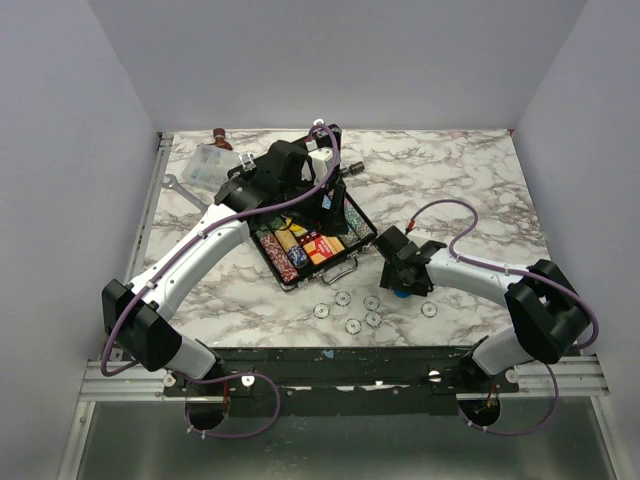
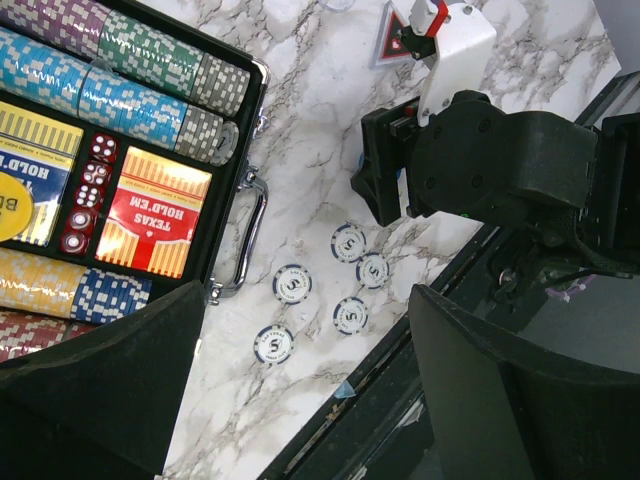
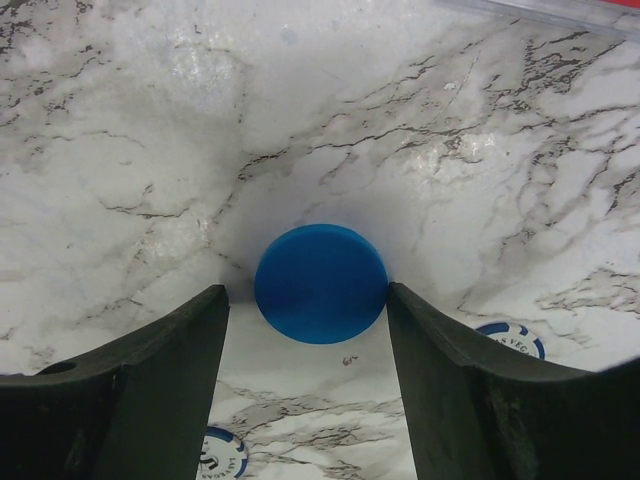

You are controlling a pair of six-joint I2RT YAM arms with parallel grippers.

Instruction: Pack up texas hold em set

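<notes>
Step in hand: pickup of blue disc (image 3: 320, 283). Disc flat on desk (image 3: 450, 150), right of open case (image 2: 243, 150). Right hand (image 3: 305, 305) low, spread wide, straddling disc. Left hand (image 2: 305, 340) wide, empty, above case. Chips (image 2: 292, 283) loose beside case. Next, likely: pinch disc, lift, carry to case.

The top external view looks steeply down from above and behind both arm bases, far enough off to take in the whole white-and-grey marbled tabletop (image 1: 480, 190). The left wrist view looks down past the left gripper (image 2: 305, 300) onto the handle side of the open black rectangular briefcase (image 2: 243, 150), the loose pale round chips (image 2: 292, 283) and the right gripper (image 2: 385, 175), all shared with the top view. The right wrist view sits very near the tabletop, facing a flat blue round disc (image 3: 320, 283), with two such chips at its lower edge.
</notes>
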